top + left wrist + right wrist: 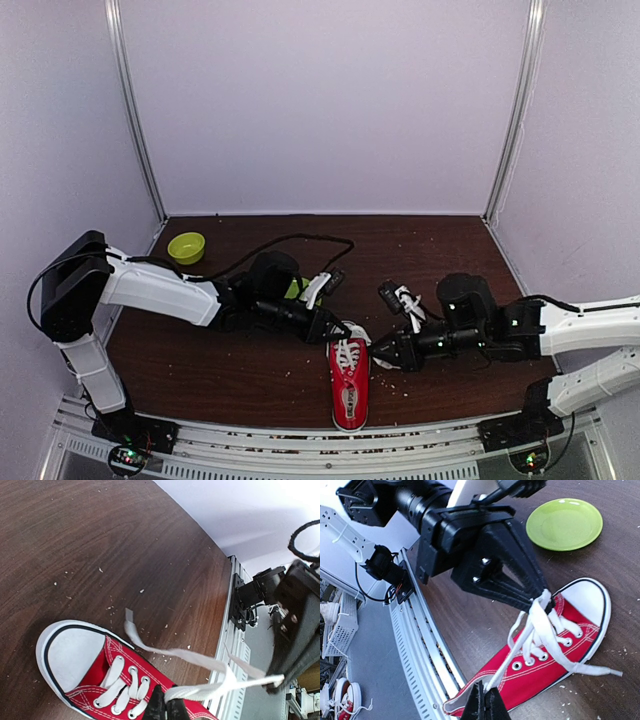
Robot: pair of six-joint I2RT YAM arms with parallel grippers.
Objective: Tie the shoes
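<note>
Left wrist view: one red canvas shoe [107, 677] lies on its sole on a dark wood-grain table [75, 540] flecked with pale crumbs. Its toe cap is smooth white rubber, rounded and edged with a thin dark line. White stitching runs along the red cloth. The flat, white woven laces [192, 655] cross in rungs between small metal eyelets. The left gripper [165, 706] has its two black fingers pinched together on a lace strand just above the eyelets. That strand runs taut to the right gripper [276, 681], which is also closed on it. A second strand hangs slack beside it, its tip in the air above the wood near the toe.

From the right wrist, the right gripper's two narrow fingertips [476, 702] meet on one strand above the shoe's heel opening. The left gripper's blocky black plastic wedge holds a bunch of lace at the throat of the shoe.

From the top, the single shoe [349, 385] sits near the table's front edge between the two grippers, heel towards the arm bases. One round, glossy green dish [186, 247] sits at the far left corner.
</note>
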